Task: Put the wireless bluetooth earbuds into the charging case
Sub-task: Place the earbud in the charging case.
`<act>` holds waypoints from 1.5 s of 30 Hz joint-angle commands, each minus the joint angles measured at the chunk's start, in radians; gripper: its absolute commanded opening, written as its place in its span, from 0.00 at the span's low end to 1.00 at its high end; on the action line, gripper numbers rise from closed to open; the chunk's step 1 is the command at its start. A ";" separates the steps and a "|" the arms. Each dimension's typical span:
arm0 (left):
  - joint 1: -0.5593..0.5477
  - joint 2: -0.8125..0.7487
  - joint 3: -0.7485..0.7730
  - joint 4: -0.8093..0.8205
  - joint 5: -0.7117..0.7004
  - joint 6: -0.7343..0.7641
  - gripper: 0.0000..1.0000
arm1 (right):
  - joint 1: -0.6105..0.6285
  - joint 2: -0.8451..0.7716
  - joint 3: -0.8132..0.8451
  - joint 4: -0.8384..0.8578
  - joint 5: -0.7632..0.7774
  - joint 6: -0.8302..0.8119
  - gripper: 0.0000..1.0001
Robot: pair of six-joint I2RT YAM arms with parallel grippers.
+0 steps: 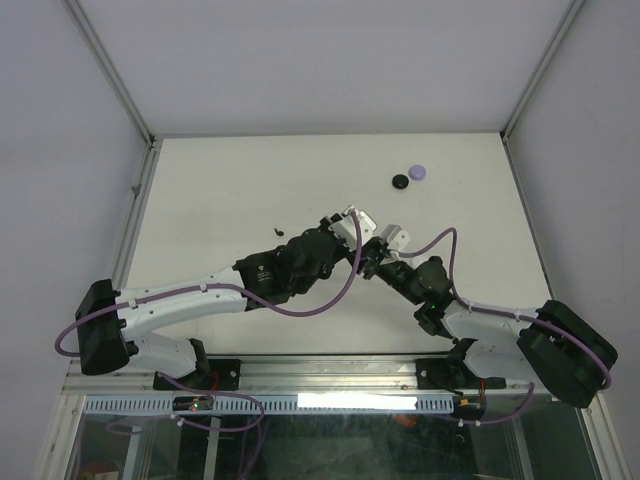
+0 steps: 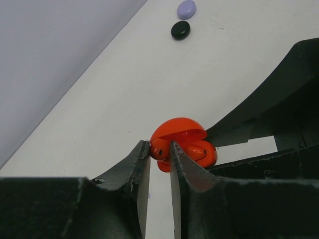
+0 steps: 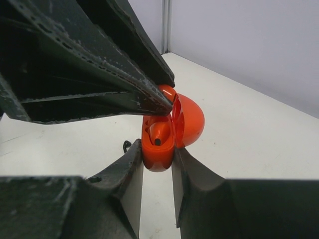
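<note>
My right gripper (image 3: 158,158) is shut on the body of a red charging case (image 3: 158,152), whose lid (image 3: 190,119) stands open to the right. One red earbud (image 3: 159,133) sits in the case. My left gripper (image 2: 160,152) is shut on a second red earbud (image 2: 160,148), held at the case's open mouth (image 2: 185,130) beside the seated earbud (image 2: 197,152). In the right wrist view the left fingers (image 3: 99,74) reach in from the upper left over the case. In the top view, left gripper (image 1: 358,243) and right gripper (image 1: 372,255) meet mid-table.
A black disc (image 1: 400,181) and a pale purple disc (image 1: 418,172) lie together near the far edge of the table, right of centre, also seen as the black disc (image 2: 180,30) and purple disc (image 2: 186,9). A tiny black object (image 1: 280,232) lies left of the grippers.
</note>
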 commanded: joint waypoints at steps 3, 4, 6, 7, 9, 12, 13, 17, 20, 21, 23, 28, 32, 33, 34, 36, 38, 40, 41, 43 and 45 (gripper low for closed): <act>-0.016 -0.058 -0.009 0.013 0.084 -0.044 0.23 | 0.002 -0.027 0.007 0.079 0.010 0.000 0.00; -0.016 -0.058 -0.009 0.012 0.086 -0.046 0.23 | 0.002 -0.027 0.007 0.079 0.010 0.002 0.00; -0.016 -0.054 -0.005 0.013 0.096 -0.048 0.24 | 0.002 -0.028 0.007 0.079 0.008 0.002 0.00; -0.017 -0.052 -0.004 0.014 0.103 -0.051 0.24 | 0.002 -0.028 0.008 0.080 0.007 0.002 0.00; -0.016 -0.049 -0.002 0.014 0.108 -0.053 0.24 | 0.002 -0.029 0.006 0.079 0.007 0.002 0.00; -0.016 -0.041 -0.001 0.013 0.093 -0.051 0.24 | 0.002 -0.030 0.007 0.077 0.007 0.002 0.00; -0.016 -0.040 -0.001 0.014 0.087 -0.051 0.25 | 0.002 -0.030 0.007 0.078 0.007 0.002 0.00; -0.015 -0.034 -0.001 0.013 0.054 -0.058 0.25 | 0.001 -0.027 0.008 0.078 0.005 0.003 0.00; -0.015 -0.024 0.002 0.010 0.029 -0.072 0.26 | 0.001 -0.027 0.008 0.078 0.003 0.005 0.00; -0.014 -0.020 0.004 0.007 0.027 -0.079 0.27 | 0.001 -0.027 0.009 0.078 0.004 0.005 0.00; -0.014 -0.013 0.004 0.006 0.028 -0.089 0.27 | 0.001 -0.027 0.009 0.077 0.004 0.005 0.00; -0.007 0.006 0.015 -0.009 0.004 -0.123 0.29 | 0.001 -0.032 0.008 0.074 0.004 0.006 0.00; 0.003 0.011 0.031 -0.029 0.015 -0.170 0.29 | 0.002 -0.038 0.007 0.071 0.005 0.005 0.00; 0.004 0.010 0.033 -0.028 0.026 -0.181 0.30 | 0.002 -0.038 0.007 0.070 0.006 0.005 0.00; 0.005 0.008 0.032 -0.029 0.031 -0.189 0.30 | 0.002 -0.037 0.007 0.069 0.005 0.005 0.00; 0.009 0.008 0.038 -0.035 0.033 -0.207 0.31 | 0.002 -0.038 0.006 0.071 0.005 0.005 0.00; 0.012 0.011 0.044 -0.048 0.033 -0.228 0.32 | 0.002 -0.041 0.005 0.069 0.007 0.004 0.00; 0.014 0.015 0.052 -0.064 0.029 -0.255 0.33 | 0.002 -0.044 0.004 0.068 0.008 0.002 0.00; 0.014 0.017 0.057 -0.075 0.022 -0.268 0.33 | 0.002 -0.046 0.004 0.067 0.011 0.002 0.00; 0.015 0.026 0.072 -0.097 0.018 -0.293 0.35 | 0.002 -0.046 0.003 0.066 0.012 0.000 0.00; 0.014 0.036 0.088 -0.126 0.014 -0.319 0.36 | 0.001 -0.045 0.004 0.066 0.012 0.000 0.00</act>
